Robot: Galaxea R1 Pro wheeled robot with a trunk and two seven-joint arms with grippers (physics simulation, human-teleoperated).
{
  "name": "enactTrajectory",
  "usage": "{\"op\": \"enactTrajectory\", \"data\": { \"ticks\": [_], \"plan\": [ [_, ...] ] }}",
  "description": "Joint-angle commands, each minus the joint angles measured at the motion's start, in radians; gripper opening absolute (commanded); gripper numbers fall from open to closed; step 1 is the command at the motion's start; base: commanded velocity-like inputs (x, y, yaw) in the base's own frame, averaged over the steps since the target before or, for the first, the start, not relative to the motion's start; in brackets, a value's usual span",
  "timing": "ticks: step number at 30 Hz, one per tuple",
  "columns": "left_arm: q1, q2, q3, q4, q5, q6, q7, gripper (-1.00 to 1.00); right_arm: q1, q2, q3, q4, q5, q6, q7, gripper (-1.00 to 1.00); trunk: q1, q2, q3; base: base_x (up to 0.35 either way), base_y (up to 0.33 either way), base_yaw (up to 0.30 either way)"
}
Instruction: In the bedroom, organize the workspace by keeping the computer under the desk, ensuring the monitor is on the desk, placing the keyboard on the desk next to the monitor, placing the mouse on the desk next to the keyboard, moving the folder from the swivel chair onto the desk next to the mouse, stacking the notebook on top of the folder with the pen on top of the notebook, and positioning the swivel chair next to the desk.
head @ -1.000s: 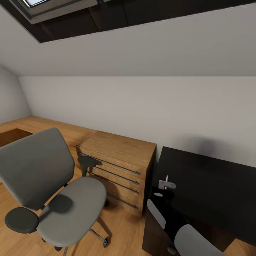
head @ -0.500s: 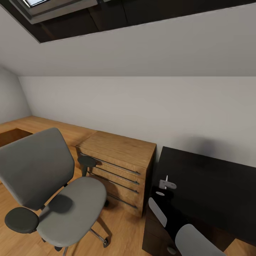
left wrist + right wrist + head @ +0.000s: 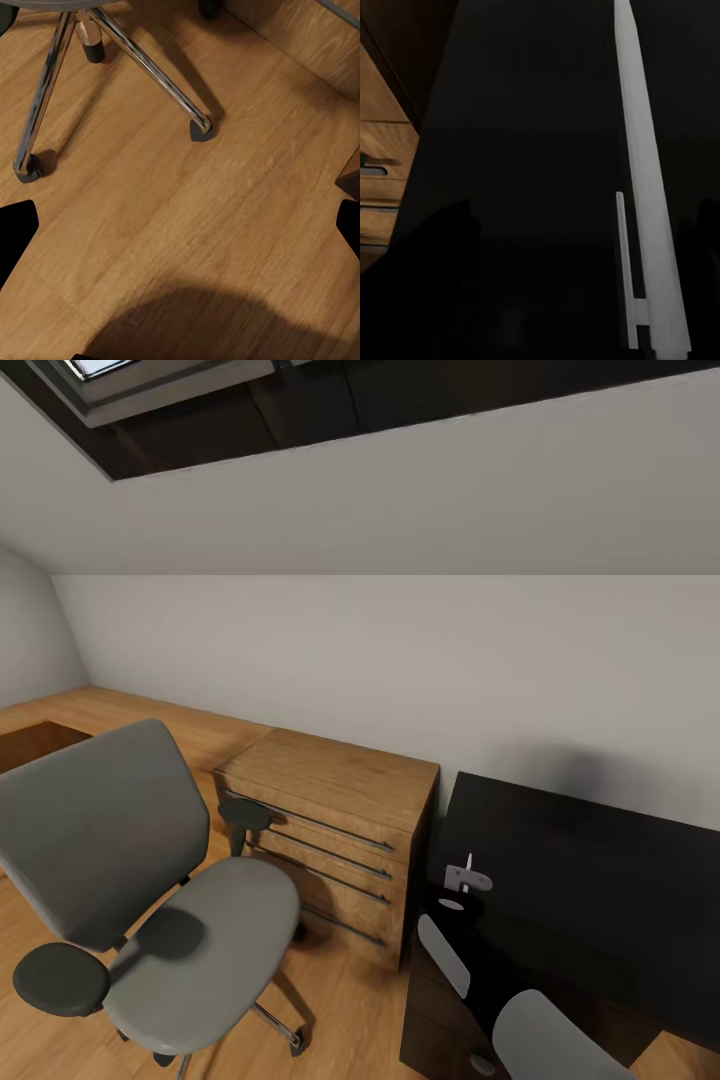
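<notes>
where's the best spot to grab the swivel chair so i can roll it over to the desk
Probably the black armrest pad on the swivel chair's side nearer the drawer chest and desk, approached from above. It is a small flat pad that open jaws could straddle, whereas the seat and backrest are broad. The chair stands on castors, so a sideways pull should roll it.
</notes>
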Motion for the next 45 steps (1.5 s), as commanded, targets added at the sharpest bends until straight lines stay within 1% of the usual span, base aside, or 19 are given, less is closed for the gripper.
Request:
{"op": "enactTrajectory", "data": {
  "ticks": [1,10,11,45],
  "plan": [
    [-0.002,0.001,-0.007,-0.002,0.007,-0.006,0.005,1.0,0.0,0.0,0.003,0.016,-0.019,0.014,-0.006,1.0,0.0,-0.001,-0.001,0.0,0.0,0.0],
    [-0.002,0.001,-0.007,-0.002,0.007,-0.006,0.005,1.0,0.0,-0.001,0.003,0.017,-0.02,0.014,-0.005,1.0,0.0,-0.001,-0.001,0.0,0.0,0.0],
    [-0.002,0.001,-0.007,-0.002,0.007,-0.006,0.005,1.0,0.0,-0.001,0.003,0.017,-0.02,0.014,-0.005,-1.0,0.0,-0.001,-0.001,0.0,0.0,0.0],
    [-0.002,0.001,-0.007,-0.002,0.006,-0.006,0.003,1.0,0.0,0.0,0.002,0.01,-0.019,0.015,-0.006,-1.0,0.0,-0.001,-0.001,0.0,0.0,0.0]
  ]
}}
